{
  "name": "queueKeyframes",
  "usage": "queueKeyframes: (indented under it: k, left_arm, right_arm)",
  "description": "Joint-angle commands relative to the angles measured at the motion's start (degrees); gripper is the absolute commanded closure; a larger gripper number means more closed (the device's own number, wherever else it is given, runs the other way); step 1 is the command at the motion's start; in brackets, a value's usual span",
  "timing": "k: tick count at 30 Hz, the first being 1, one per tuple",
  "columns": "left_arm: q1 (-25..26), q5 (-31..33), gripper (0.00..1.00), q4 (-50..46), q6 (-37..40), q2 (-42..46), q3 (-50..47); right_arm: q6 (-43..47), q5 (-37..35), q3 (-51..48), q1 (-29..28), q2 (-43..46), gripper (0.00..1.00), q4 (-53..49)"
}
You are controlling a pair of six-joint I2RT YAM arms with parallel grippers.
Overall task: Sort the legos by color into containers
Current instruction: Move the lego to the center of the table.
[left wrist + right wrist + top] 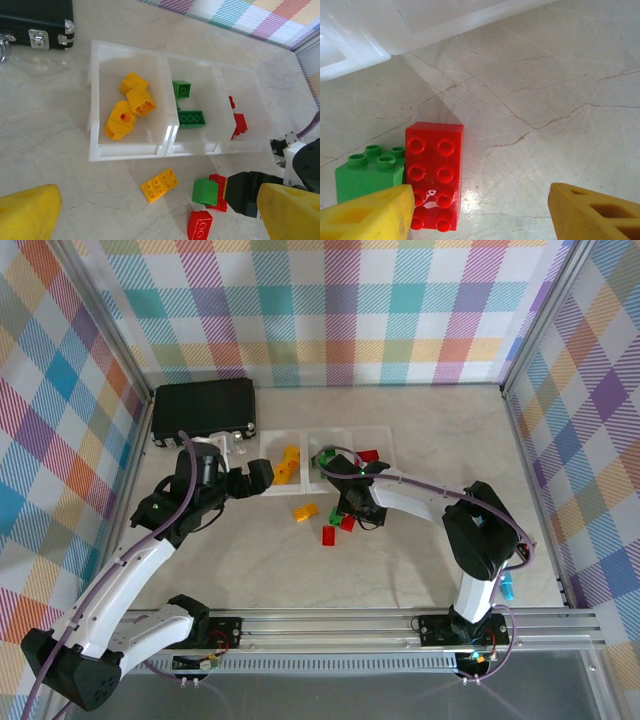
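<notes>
A pale marbled table (440,440) stands inside plaid cloth walls (330,310), with a metal rail (330,620) along its near edge. A black case (203,408) lies in the far left corner. The trays (165,57) stand just right of it and hold legos (131,102) sorted yellow, green and red. Mid-table lie a yellow brick (159,184), a green brick (370,172) and two red bricks (434,175). The left gripper (260,475) hangs wide open; the right gripper (480,212), jaws apart and empty, sits low beside a red brick

legos (159,184) red/green/yellow | containers (127,150) translucent white | case (35,15) black | backdrop (330,310) pastel plaid
</notes>
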State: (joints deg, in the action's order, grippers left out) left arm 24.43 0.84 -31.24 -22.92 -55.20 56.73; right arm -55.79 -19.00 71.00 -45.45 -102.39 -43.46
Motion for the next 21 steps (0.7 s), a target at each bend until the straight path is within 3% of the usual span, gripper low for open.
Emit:
queueKeyframes:
  k: [1, 21]
  left_arm:
    - [-0.8, -0.7, 0.0, 0.1, -0.3, 0.7, -0.4]
    - [-0.8, 1.2, 0.0, -1.2, 1.4, 1.0, -1.3]
  right_arm:
    - [1.4, 1.0, 0.4, 0.1, -1.4, 0.3, 0.6]
    - [5.1, 4.9, 7.2, -0.9, -8.5, 0.3, 3.2]
